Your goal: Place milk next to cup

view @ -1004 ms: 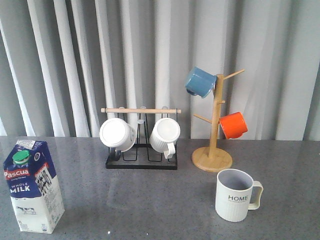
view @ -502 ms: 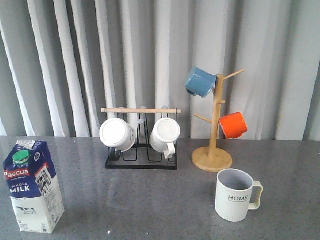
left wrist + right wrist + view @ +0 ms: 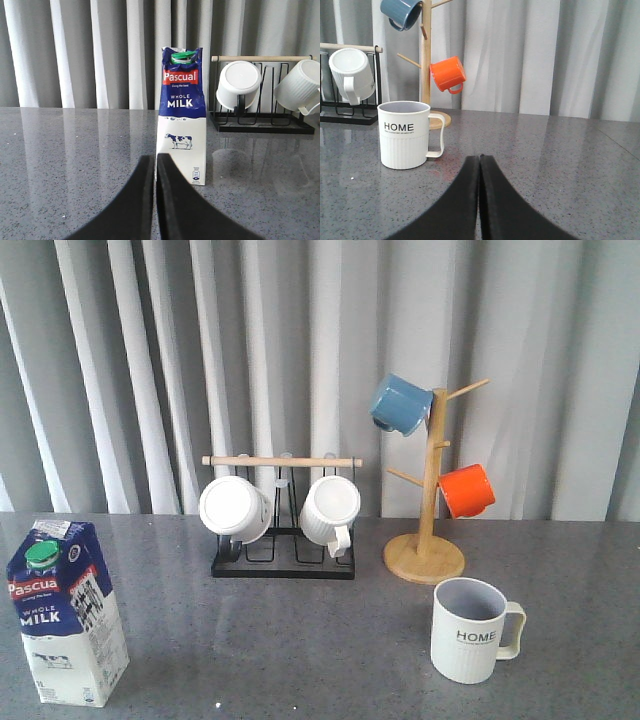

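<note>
At near left the milk [image 3: 66,612] stands upright, its printed face turned toward the near side; both grippers [image 3: 154,162] [image 3: 480,161] are clenched, empty.

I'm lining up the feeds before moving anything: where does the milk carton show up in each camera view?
Front view: the milk carton stands at the table's near left corner, far from the HOME cup.
Left wrist view: the carton is centred, upright, just beyond the shut left gripper.
Right wrist view: the carton is not in it.
Shared landmark: the black mug rack with its wooden bar shows in all three views, beside the carton in the left wrist view.
</note>
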You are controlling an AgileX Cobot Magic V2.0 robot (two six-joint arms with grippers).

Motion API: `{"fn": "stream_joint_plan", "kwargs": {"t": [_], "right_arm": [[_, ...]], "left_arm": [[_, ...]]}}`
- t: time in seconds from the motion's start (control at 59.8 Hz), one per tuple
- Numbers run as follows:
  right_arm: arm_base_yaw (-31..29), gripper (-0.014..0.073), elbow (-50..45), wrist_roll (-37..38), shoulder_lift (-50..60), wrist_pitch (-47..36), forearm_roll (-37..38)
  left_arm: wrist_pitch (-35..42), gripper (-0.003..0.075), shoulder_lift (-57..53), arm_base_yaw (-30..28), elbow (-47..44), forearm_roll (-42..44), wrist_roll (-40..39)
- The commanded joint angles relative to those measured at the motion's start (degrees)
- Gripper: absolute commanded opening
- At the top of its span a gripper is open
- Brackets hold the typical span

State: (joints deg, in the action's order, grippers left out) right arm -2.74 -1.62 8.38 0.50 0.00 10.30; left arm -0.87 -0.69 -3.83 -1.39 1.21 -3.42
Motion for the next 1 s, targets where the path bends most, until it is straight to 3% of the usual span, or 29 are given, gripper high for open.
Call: {"fn": "stream_joint_plan", "kwargs": {"t": [0.0,0.452,0.669,0.837,0.987], "right_arm": [[-0.4,-0.0004,-0.5,-0.3,0.9,-4.3,0.6],[-0.4,-0.0004,-0.5,0.8,0.9,-4.3,0.2],[-0.4,-0.0004,-0.5,1.0,0.9,-4.3,-5.9],[-0.3,-0.0004,-0.5,0.8,0.9,-5.1,-5.8],[-0.2,-0.0004,-0.4,1.2,0.9,-7.2,-7.1]], "left_arm": [[4.6,-0.0006,-0.6,0.0,1.3,-0.1,-0.3],[4.6,-0.0006,-0.6,0.0,1.3,-0.1,-0.3],[5.6,-0.0006,-0.6,0.0,1.3,-0.5,-0.8],[10.6,-0.0006,-0.6,0.0,1.7,-0.6,-1.3],[19.0,-0.0006,-0.6,0.0,1.7,-0.6,-6.8]]}}
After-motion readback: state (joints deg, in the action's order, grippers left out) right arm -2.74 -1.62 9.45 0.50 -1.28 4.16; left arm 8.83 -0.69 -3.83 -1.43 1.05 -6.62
